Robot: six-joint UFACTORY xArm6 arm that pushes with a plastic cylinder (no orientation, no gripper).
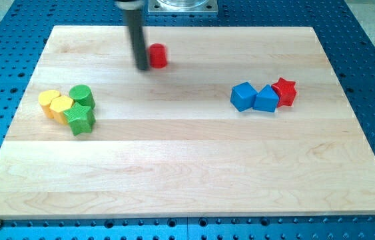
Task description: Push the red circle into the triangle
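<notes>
The red circle [158, 56] lies near the view's top, left of centre, on the wooden board [187, 167]. My tip [142, 67] is at the circle's left side, touching it or nearly so. The dark rod rises from the tip to the view's top edge. The blue triangle [266, 99] lies at the view's right, far from the circle. It is wedged between a blue cube [243, 96] on its left and a red star [284, 91] on its right.
A cluster lies at the view's left: two yellow blocks [49, 101] [61, 107], a green circle [80, 95] and a green star [80, 119], all touching. The board's top edge runs just above the red circle.
</notes>
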